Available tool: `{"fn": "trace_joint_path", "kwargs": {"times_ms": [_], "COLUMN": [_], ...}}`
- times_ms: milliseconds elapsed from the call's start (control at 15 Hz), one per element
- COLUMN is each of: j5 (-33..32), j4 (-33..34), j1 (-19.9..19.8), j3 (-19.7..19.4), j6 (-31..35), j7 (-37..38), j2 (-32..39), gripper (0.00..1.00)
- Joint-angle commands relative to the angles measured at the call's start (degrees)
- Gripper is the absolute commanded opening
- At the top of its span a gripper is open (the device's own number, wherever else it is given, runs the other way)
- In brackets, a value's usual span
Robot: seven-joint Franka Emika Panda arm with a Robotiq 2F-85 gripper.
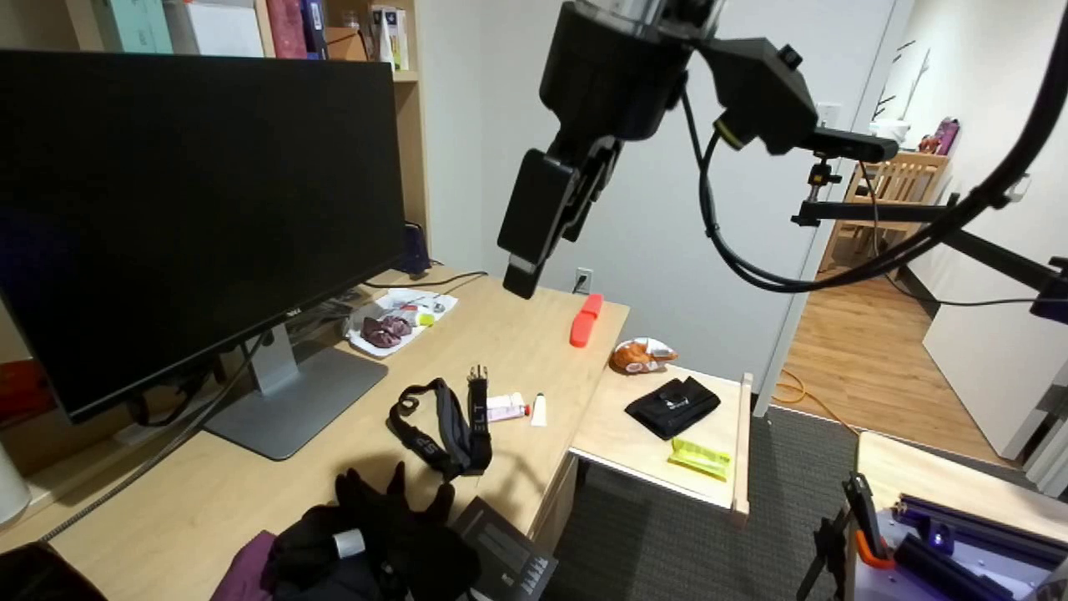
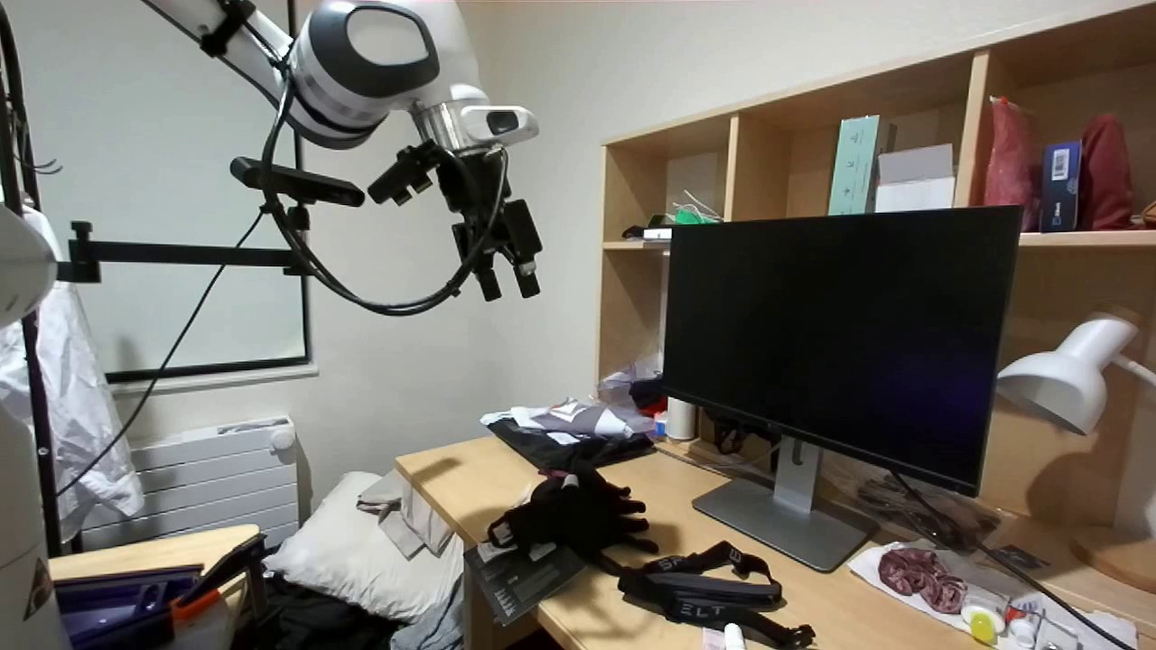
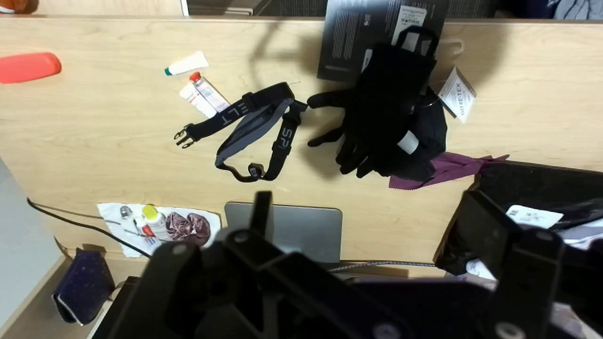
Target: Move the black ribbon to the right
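The black ribbon is in view: a black strap belt [image 1: 446, 430] with a grey pouch, pale letters and a buckle lies looped on the desk. It shows also in an exterior view [image 2: 704, 591] and in the wrist view [image 3: 254, 127]. Black gloves [image 3: 377, 117] lie beside it, also seen in both exterior views [image 1: 375, 534] [image 2: 578, 510]. My gripper [image 2: 508, 282] hangs high above the desk, touching nothing. In the wrist view its fingers [image 3: 372, 202] are wide apart with nothing between them.
A large monitor [image 1: 200, 209] stands on the desk along the shelves. A dark box [image 3: 353, 47] lies at the gloves. A red case [image 1: 586, 320], small tubes [image 1: 507, 407] and a white tray [image 2: 862, 564] lie about. A lower shelf holds a black pouch [image 1: 672, 407] and yellow packet [image 1: 701, 459].
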Motion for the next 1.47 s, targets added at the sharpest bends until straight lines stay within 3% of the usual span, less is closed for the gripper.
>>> {"fn": "trace_joint_path", "kwargs": {"times_ms": [0,667,1000,1400], "j5": [-1.4,-9.3,-13.9,-11.2], "j4": [1.0,9.6,18.2,28.9], "j1": [0.3,-2.2,-1.2,0.9], "j3": [-1.0,-4.3,-7.4,-12.5], "j6": [0.6,7.8,7.1,6.2], "j7": [0.9,0.6,6.7,14.4], "j2": [3.0,27.1,39.0,50.5], "gripper": [1.0,1.0,1.0,1.0]}}
